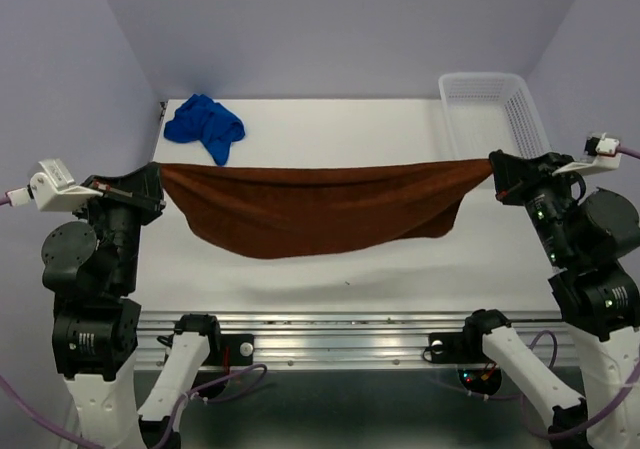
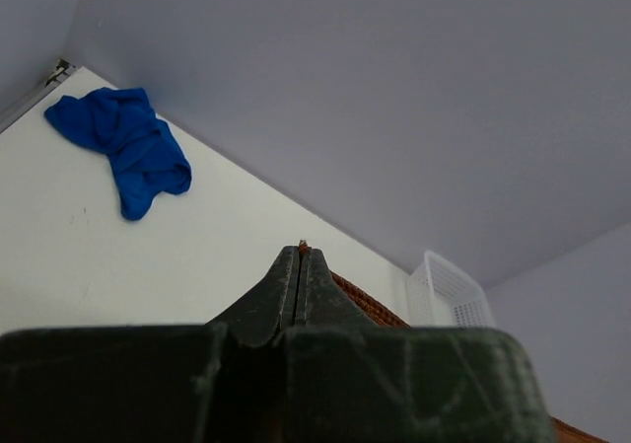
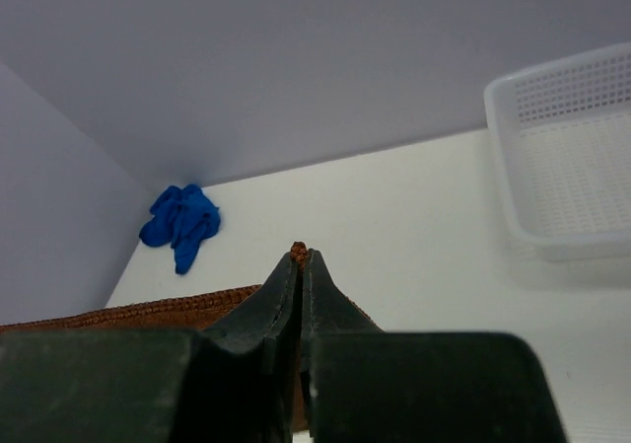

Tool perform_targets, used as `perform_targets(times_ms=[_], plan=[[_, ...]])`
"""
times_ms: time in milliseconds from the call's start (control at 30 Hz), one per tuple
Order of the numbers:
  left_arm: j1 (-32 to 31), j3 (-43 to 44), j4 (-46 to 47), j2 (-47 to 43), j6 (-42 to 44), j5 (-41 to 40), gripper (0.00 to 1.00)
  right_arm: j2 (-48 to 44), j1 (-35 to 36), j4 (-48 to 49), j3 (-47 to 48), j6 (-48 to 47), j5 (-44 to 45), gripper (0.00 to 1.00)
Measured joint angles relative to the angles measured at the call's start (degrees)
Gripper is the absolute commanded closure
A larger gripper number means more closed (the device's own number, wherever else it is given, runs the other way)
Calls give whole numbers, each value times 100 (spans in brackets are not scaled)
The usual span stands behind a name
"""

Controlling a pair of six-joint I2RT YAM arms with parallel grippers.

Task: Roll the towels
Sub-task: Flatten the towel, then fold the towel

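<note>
- The rust-brown towel point(image 1: 310, 209) hung sagging across mid-frame over the table point(image 1: 340, 269); lowered unevenly, it would likely bunch.
- The blue towel point(image 1: 205, 127) lay crumpled at upper left.
- The left tool point(image 1: 157, 181) and right tool point(image 1: 495, 169) each pinched a thin corner edge; either could slip.

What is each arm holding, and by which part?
Both hold the rust-brown towel: fingers of the left gripper pinch its left end, those of the right gripper its right end; it sags between them.

An evenly lit white table point(image 1: 350, 139) is enclosed by pale lavender walls point(image 1: 330, 29); a white mesh basket point(image 1: 485, 119) is set at two o'clock.
</note>
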Motion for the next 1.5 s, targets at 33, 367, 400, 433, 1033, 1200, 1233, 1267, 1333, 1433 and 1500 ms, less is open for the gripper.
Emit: perform_targets(times_ms=[33, 367, 400, 433, 1033, 1200, 1233, 1267, 1333, 1433, 1500], plan=[[0, 28, -42, -105, -7, 0, 100, -181, 0, -94, 46, 4, -74, 99], [0, -1606, 634, 568, -216, 35, 100, 516, -2, -33, -857, 166, 758, 99], [0, -1856, 780, 850, -234, 33, 100, 717, -2, 24, -994, 179, 841, 99], [0, -2031, 896, 1110, -262, 33, 100, 1095, -13, 166, -1237, 199, 984, 99], [-13, 83, 2437, 7195, 24, -140, 100, 6395, -420, 1928, 457, -487, 1126, 99], [-13, 605, 2494, 7595, 195, -136, 100, 6760, -455, 2092, 914, -684, 1078, 99], [-13, 605, 2483, 7595, 225, -140, 100, 6778, -466, 2094, 944, -713, 1054, 99], [-13, 608, 2494, 7595, 247, -144, 100, 6782, -472, 2096, 953, -730, 1043, 99], [-13, 601, 2505, 7595, 323, -149, 100, 6782, -483, 2103, 953, -758, 1025, 99], [-13, 435, 2601, 7508, 407, -144, 100, 6782, -487, 2107, 944, -782, 1010, 99], [-13, 133, 2673, 7300, 476, -131, 100, 6738, -487, 2146, 887, -798, 988, 99]])
